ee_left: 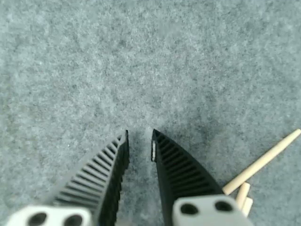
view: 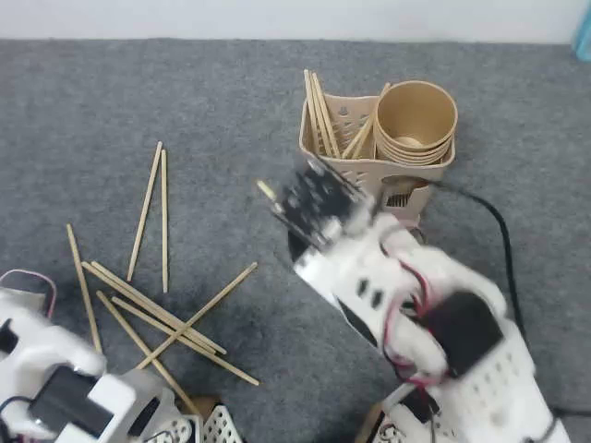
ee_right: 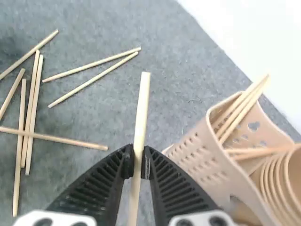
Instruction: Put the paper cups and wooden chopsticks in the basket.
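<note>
Gripping one wooden chopstick (ee_right: 140,108) between jaws closed tight on its shaft, the right tool (ee_right: 137,162) is held just beside the basket (ee_right: 221,146), near the middle of the high view. The stick is pinched partway along, so that a long end juts forward past the fingertips. This hold is judged to suit tipping the stick over the basket's rim.

The basket is stood in the upper centre of the high view. The paper cups (view: 416,120) are nested in its right compartment and several stored chopsticks (view: 320,115) are leaned upright in its left one, presumably so that each kind is kept apart. The loose chopsticks (view: 162,305) are scattered over the grey counter (view: 185,92) at the left and lower left of that view, well apart from the basket and not yet collected.

The left arm (view: 65,388) is placed at the lower left corner of the high view. The state of the left tool (ee_left: 140,141) is given by its own wrist view: the jaws are slightly parted, nothing is held between them, and the ends of a few sticks lie close by on the counter. The pinch on the held stick is made plain by the right wrist view, while the high view supplies how basket, arms and scattered sticks are laid out.
</note>
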Robot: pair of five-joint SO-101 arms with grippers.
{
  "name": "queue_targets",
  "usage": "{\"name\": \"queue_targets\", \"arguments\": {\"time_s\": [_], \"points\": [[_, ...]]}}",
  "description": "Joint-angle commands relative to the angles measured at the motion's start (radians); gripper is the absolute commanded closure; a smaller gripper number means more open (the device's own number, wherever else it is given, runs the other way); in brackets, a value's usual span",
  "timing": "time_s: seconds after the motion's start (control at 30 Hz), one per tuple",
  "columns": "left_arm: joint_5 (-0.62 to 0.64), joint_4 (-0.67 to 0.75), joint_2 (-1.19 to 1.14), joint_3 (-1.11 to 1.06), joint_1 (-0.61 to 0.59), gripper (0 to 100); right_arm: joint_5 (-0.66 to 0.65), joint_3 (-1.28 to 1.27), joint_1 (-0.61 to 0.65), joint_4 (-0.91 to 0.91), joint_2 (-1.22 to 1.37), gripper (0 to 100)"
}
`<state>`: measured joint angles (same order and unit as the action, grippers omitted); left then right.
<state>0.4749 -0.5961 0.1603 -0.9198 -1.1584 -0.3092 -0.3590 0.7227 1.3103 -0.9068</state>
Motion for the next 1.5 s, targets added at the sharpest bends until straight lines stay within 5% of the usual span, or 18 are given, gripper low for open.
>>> {"name": "queue_targets", "arguments": {"time_s": [0.0,0.33,0.7,1.0,1.37,1.47], "points": [[-0.031,0.014,0.006,0.005,0.025,92,0.014,-0.132,-0.021,-0.111,-0.153,99.1],[-0.041,0.014,0.006,0.004,0.026,92,0.012,-0.33,-0.113,-0.814,-0.292,99.1],[-0.041,0.014,0.006,0.004,0.032,92,0.083,-0.322,-0.354,-1.423,0.008,98.9],[-0.041,0.015,0.006,0.004,0.037,92,0.445,-0.106,-0.478,-1.354,0.315,99.0],[-0.041,0.015,0.006,0.004,0.052,92,0.476,-0.258,-0.44,-1.353,0.481,98.3],[-0.041,0.015,0.006,0.004,0.052,92,0.474,-0.324,-0.403,-1.353,0.481,89.8]]}}
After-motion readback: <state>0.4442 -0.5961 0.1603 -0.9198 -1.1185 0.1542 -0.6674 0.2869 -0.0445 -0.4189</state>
